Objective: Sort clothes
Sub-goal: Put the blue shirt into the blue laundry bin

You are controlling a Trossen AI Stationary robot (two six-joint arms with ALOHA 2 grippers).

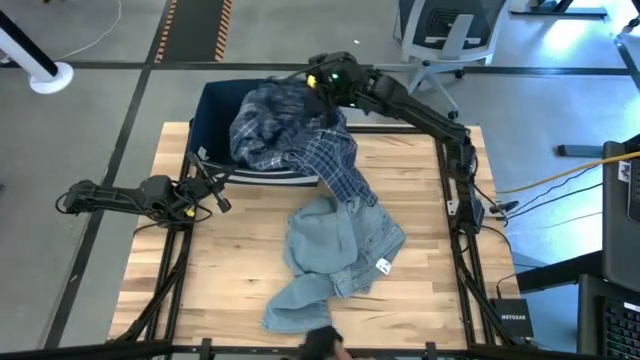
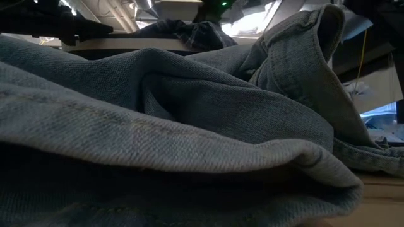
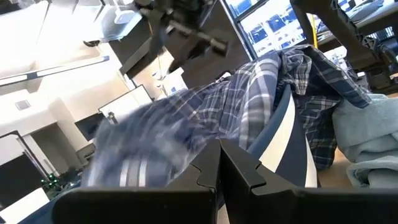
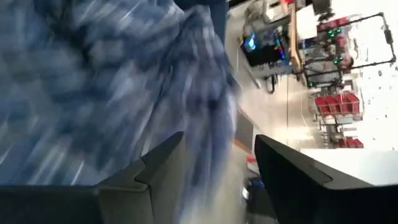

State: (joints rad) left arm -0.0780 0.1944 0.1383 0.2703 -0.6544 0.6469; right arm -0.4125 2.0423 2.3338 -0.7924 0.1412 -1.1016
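Over the navy bin (image 1: 215,105), the right hand (image 1: 322,98), fingers apart, hangs by the blue plaid shirt (image 1: 285,135) — heaped there, tail spilling onto the worktop (image 1: 420,300). Jeans (image 1: 335,250) unsorted on the worktop — left hand (image 1: 222,198) together, waiting beside the bin.

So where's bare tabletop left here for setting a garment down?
Bare table lies left of the jeans, beside the left pincer, and to the right between the jeans and the right arm's frame. It is crowded at the far edge, where the plaid shirt spills from the bin under the right pincer.
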